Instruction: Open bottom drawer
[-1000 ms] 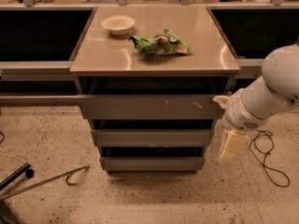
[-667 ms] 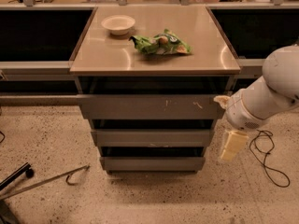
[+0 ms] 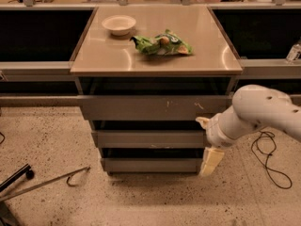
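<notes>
Currently claw (image 3: 210, 162) beside bottom drawer (image 3: 150, 165) right end; interior hidden.

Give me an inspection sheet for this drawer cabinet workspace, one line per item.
Surface: tan cabinet top, two things on it.
Job's things: bottom drawer, lowest of three fronts, flat, no handle; inside not visible.
Clutter: white bowl and green snack bag on top, apart.
Grippers: gripper low beside the bottom drawer's right end.
Cables: black cable looped on the floor at right.
Surroundings: speckled floor; hooked metal rod lying at left.
</notes>
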